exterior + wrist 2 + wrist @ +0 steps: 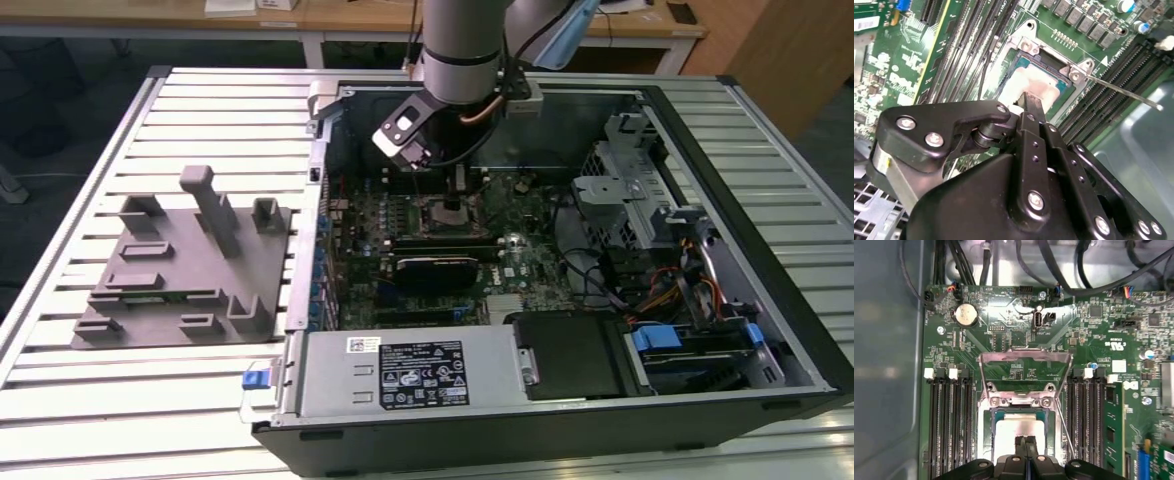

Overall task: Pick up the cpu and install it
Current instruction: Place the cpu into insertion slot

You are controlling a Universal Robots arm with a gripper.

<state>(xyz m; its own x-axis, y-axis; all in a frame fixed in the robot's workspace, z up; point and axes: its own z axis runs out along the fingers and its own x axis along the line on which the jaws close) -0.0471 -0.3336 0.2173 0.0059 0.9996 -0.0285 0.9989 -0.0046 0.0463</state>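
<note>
Under end effector [1026, 440] — cpu [1008, 434], apparently socketed

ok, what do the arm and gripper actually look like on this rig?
The silver-grey cylindrical arm has a dark ring and a light blue joint cap. A black cable and a copper-coloured tube run by the wrist. The gripper is matte black, with flat linkage bars, rounded pivots and silver screw heads, tapering to a narrow tip.

Robot arm [462, 45] reaches down from the far side, gripper [1025, 444] pointing downward, fingers [1033, 107] pressed together.
</note>
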